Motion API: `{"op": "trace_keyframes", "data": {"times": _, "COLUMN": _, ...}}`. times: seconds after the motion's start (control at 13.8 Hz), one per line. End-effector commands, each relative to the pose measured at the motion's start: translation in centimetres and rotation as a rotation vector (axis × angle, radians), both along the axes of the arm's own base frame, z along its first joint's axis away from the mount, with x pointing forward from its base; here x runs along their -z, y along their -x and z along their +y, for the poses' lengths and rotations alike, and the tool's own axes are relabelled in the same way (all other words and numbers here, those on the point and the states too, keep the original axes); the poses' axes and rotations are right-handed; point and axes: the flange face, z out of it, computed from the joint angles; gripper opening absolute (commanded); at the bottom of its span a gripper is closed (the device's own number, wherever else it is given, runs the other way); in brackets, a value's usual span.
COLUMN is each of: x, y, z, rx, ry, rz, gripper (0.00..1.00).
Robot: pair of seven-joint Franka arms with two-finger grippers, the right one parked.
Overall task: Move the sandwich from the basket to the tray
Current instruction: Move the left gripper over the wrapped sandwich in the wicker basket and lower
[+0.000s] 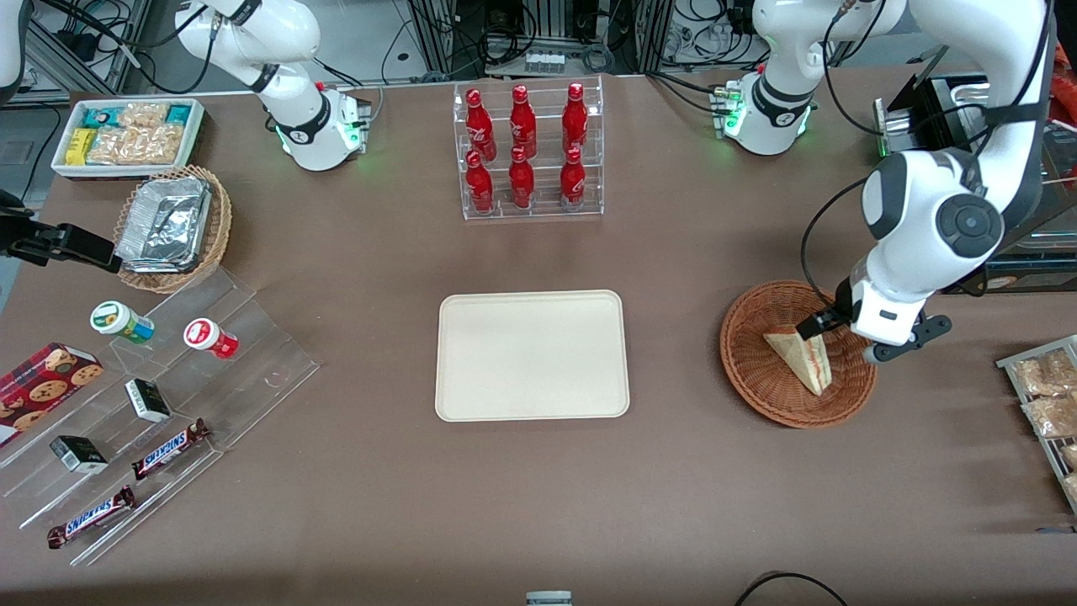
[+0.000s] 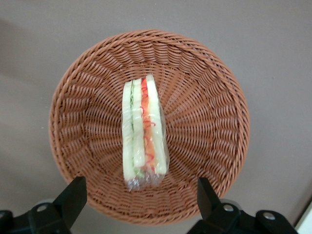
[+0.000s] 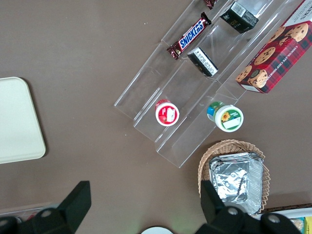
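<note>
Two Snickers bars (image 1: 91, 517) lie nearest the front camera on the lowest step of a clear acrylic stepped stand (image 1: 252, 337), toward the parked arm's end of the brown table (image 1: 538, 505); small dark boxes, two round lidded cups and a red box of cookies, cut off by the frame edge, share the steps. At mid-table sits the flat cream-coloured rectangular tray (image 1: 532, 355) with rounded corners and a low rim. Toward the working arm's end stands the round reddish-brown woven wicker basket (image 1: 757, 387), and in it lies the triangular sandwich (image 1: 802, 358) of pale bread, red and yellowish layers showing along its cut edge under clear wrap. The left arm's gripper (image 1: 850, 337) hangs over the basket's rim farther from the camera; its white housing hides part of the weave. In the wrist view its dark fingers (image 2: 73, 197) stand wide apart above the sandwich (image 2: 145, 131), touching nothing. A rack of snack packets is cropped at the table's edge. Farther back, red bottles (image 1: 522, 143) fill a clear rack, with cables and metal framing past the table.
</note>
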Motion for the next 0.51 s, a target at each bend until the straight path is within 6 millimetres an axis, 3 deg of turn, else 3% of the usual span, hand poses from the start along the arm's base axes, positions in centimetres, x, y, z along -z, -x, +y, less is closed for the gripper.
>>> {"op": "trace_keyframes", "data": {"times": 0.0, "x": 1.6, "y": -0.4, "z": 0.0, "rx": -0.057, "ry": -0.007, "rz": -0.023, "gripper": 1.0}}
{"op": "trace_keyframes", "data": {"times": 0.44, "x": 5.9, "y": 0.1, "z": 0.0, "rx": -0.083, "ry": 0.0, "rz": -0.026, "gripper": 1.0}}
